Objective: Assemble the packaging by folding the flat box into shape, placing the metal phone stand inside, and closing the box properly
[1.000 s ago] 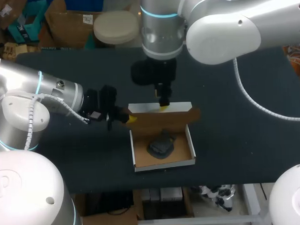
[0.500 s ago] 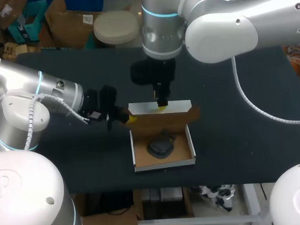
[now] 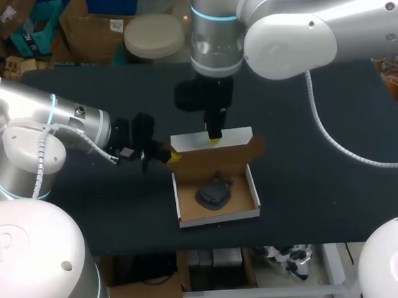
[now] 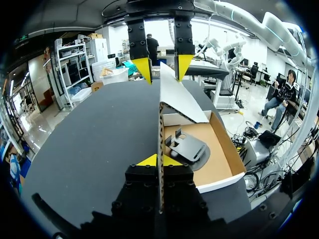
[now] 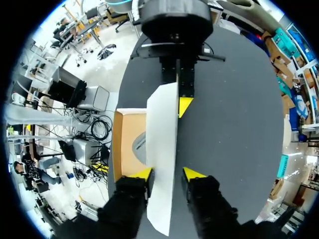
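Item: open cardboard box (image 3: pixel 241 198), mid-table on the dark table (image 3: pixel 317 151), with the black metal phone stand (image 3: pixel 212 191) lying inside on its floor, and the lid (image 3: pixel 234 138) raised along the far wall, brown face toward the tray and white panel uppermost. Left gripper (image 3: pixel 173 156): at the lid's left end, fingers closed tight from both sides on the cardboard edge. Right gripper (image 3: pixel 215 140): pointing down over the lid's top edge near its middle, fingers parted and straddling the white panel, a gap showing beside at least one tip, so not gripping it.
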Available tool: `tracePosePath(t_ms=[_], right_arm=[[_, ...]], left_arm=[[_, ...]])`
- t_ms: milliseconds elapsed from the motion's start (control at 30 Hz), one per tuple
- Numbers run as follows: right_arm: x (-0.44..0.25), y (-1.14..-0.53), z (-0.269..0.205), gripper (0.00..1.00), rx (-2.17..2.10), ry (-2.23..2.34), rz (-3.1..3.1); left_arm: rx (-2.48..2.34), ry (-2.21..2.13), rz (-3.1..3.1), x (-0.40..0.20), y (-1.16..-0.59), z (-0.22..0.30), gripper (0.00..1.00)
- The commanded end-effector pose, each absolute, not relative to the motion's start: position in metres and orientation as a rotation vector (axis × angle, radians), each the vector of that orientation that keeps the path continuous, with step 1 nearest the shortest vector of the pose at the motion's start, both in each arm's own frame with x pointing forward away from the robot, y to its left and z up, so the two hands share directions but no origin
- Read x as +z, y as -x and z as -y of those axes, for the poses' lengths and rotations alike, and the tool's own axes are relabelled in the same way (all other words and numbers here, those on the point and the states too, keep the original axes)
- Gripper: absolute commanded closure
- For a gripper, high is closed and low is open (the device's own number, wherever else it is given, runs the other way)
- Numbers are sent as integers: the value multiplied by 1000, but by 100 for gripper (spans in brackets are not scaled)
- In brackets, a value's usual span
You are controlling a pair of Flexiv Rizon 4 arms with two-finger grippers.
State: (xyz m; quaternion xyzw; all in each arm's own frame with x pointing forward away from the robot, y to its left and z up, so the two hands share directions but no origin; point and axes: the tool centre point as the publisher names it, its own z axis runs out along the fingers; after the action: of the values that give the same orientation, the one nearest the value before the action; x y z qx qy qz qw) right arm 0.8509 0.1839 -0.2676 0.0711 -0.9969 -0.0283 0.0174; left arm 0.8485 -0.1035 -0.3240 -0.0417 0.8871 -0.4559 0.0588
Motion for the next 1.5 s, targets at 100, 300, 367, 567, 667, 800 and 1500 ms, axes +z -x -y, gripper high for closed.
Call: tracePosePath(t_ms=[100, 300, 367, 567, 667, 800, 1500], right_arm=[[-272, -855, -188, 100, -81, -228, 3086], [-269, -853, -188, 100, -89, -239, 3090], [-269, -852, -188, 100, -91, -241, 3091], [-259, -847, -187, 0, -150, -256, 3097], [-246, -846, -185, 0, -190, -260, 3114], [-228, -848, -181, 0, -227, -228, 3135], [-186, -864, -163, 0, -412, -4, 3130]], left_arm=[[-1380, 124, -2691, -322, -848, 104, 100], [-1380, 124, -2691, -322, -848, 104, 100], [-1380, 124, -2691, -322, -848, 104, 100], [-1380, 124, -2691, -322, -848, 104, 100], [-1380, 124, -2691, -322, -848, 104, 100], [-1380, 124, -2691, -322, -848, 104, 100], [-1380, 124, -2691, -322, -848, 104, 100]])
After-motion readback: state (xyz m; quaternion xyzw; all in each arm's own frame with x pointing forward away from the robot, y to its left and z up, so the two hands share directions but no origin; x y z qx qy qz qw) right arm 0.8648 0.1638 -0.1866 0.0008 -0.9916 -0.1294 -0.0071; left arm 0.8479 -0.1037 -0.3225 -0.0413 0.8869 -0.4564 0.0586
